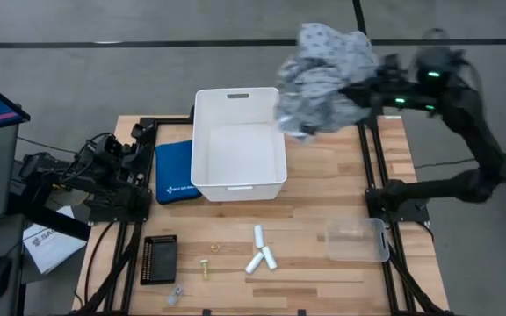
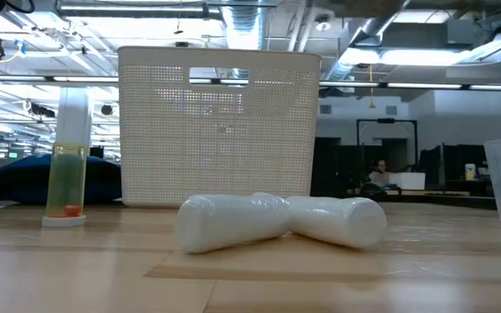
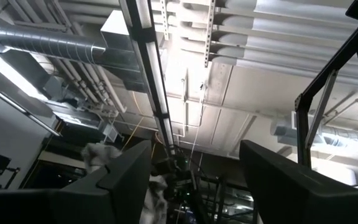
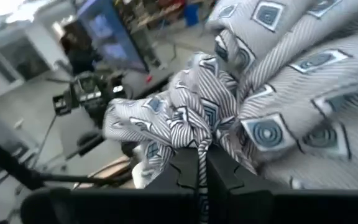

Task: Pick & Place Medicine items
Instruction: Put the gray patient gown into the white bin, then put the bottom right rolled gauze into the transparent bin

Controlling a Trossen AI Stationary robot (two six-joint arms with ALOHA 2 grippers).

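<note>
Three small white cylinders lie on their sides on the wooden table, near its front edge. The low view shows two of them lying crossed. No gripper is near them. My right gripper is raised beyond the far right corner of the white bin and is shut on a grey patterned cloth bundle. My left arm rests folded at the table's left side. Its gripper is open and points up at the ceiling. My right gripper pinches only a thin, narrow strip of the cloth bundle between its two shut fingers. The bundle is lifted clear of the table and spreads out beyond the fingertips, above the bin's far right corner.
A blue pouch lies left of the bin. A clear plastic container sits at the near right. A black tray, a brass bolt and a small ring lie near left. The low view shows an upright tube.
</note>
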